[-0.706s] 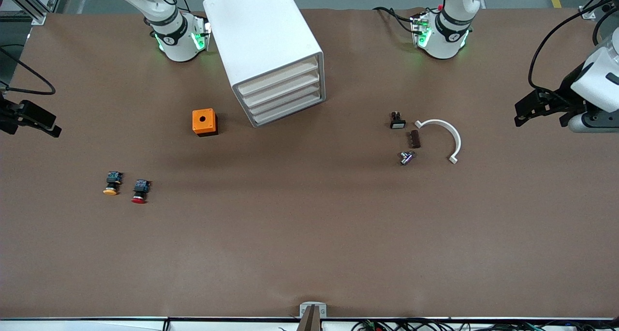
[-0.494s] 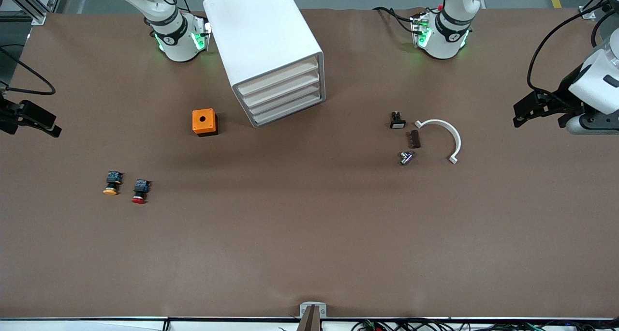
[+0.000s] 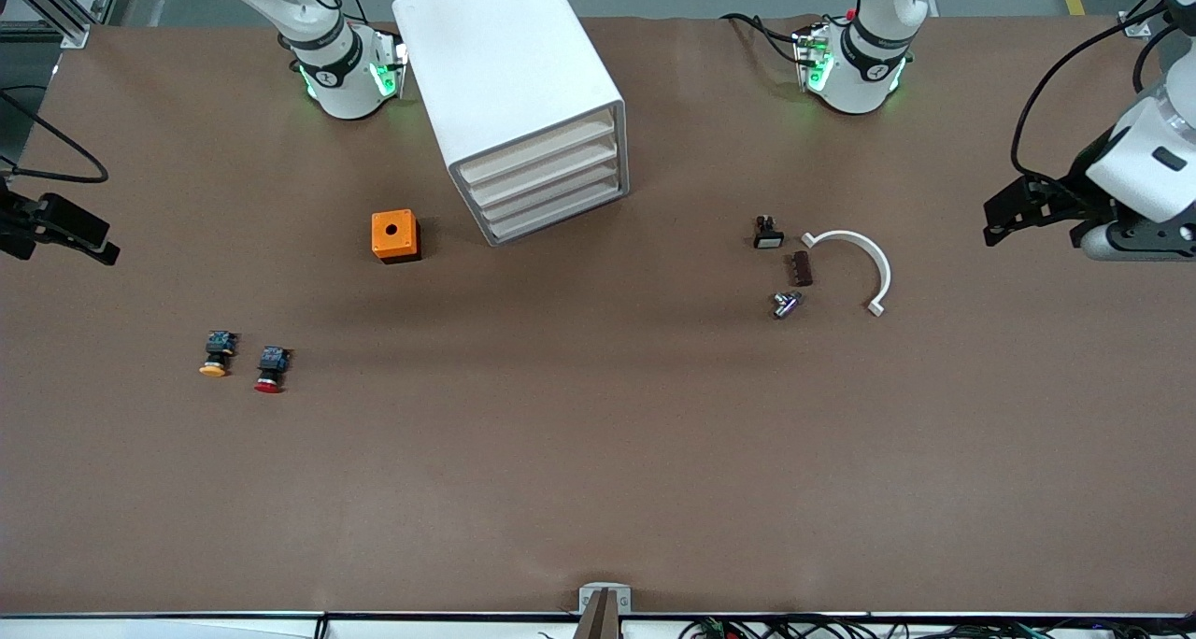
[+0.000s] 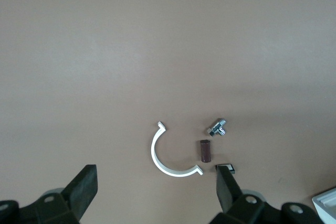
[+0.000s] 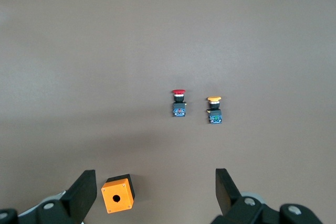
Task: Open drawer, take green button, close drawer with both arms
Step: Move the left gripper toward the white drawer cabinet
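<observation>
The white cabinet (image 3: pixel 509 69) stands between the two arm bases, and all four cream drawers (image 3: pixel 547 177) are shut. The green button is hidden. My left gripper (image 3: pixel 995 220) hangs open and empty over the left arm's end of the table; in the left wrist view (image 4: pixel 156 182) its jaws stand wide apart. My right gripper (image 3: pixel 89 237) hangs open and empty over the right arm's end; the right wrist view (image 5: pixel 155 182) shows its jaws wide apart above the table.
An orange box (image 3: pixel 395 235) with a hole sits beside the cabinet. A yellow-capped button (image 3: pixel 215 354) and a red-capped button (image 3: pixel 271 370) lie nearer the front camera. A white curved clip (image 3: pixel 874 261), a brown piece (image 3: pixel 802 268), a metal fitting (image 3: pixel 785 304) and a black switch (image 3: pixel 768 234) lie together.
My left gripper has shifted slightly toward the middle of the table. The right arm has not moved.
</observation>
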